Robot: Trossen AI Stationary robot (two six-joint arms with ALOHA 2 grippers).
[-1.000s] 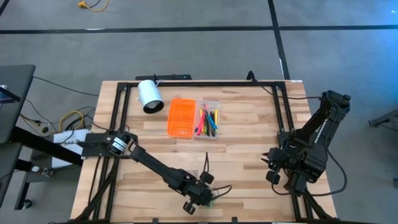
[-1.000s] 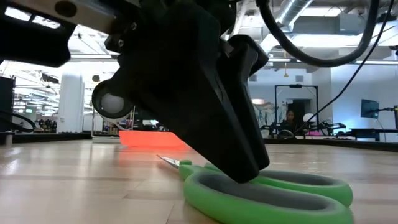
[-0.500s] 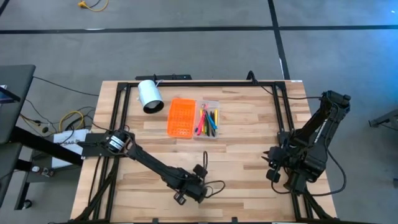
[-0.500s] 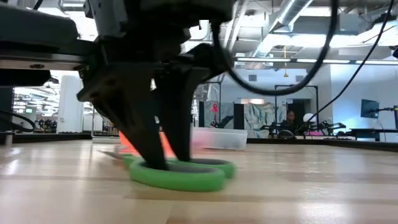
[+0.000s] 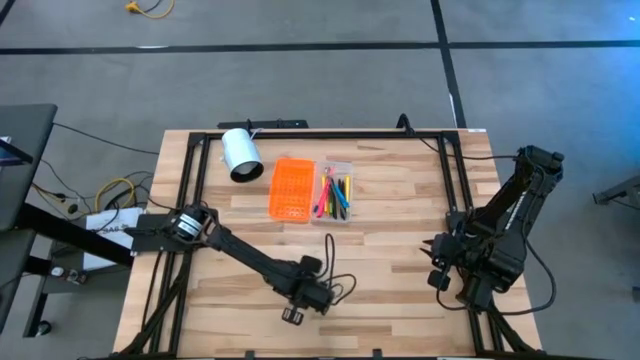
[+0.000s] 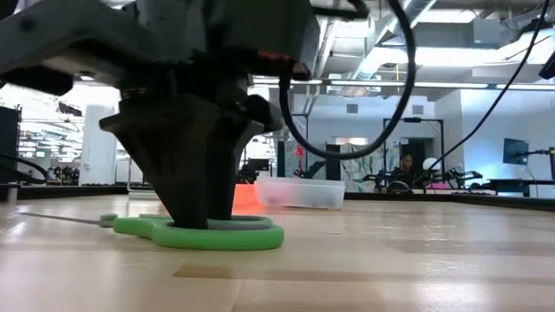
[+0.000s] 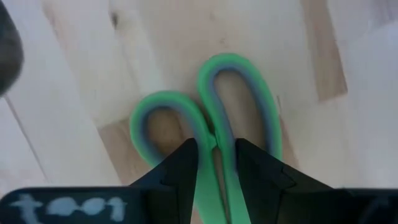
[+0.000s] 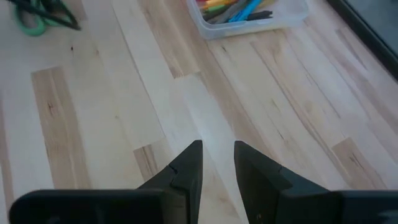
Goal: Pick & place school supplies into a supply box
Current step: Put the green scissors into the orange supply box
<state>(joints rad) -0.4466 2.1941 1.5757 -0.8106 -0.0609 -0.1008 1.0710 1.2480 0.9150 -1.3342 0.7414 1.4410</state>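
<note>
Near the table's front edge, the scissors (image 7: 214,134) are lying flat, handles just ahead of the left gripper (image 7: 216,163), whose fingers are open on either side of the shank along its long axis. Well apart, by the right edge, the right gripper (image 8: 217,163) is waiting, fingers slightly apart.

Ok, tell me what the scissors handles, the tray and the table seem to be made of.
Scissors handles: likely matte green plastic with a grey inner lining. Tray: clear plastic, pens visible through its wall. Table: pale wooden planks with visible grain and a smooth finish.
</note>
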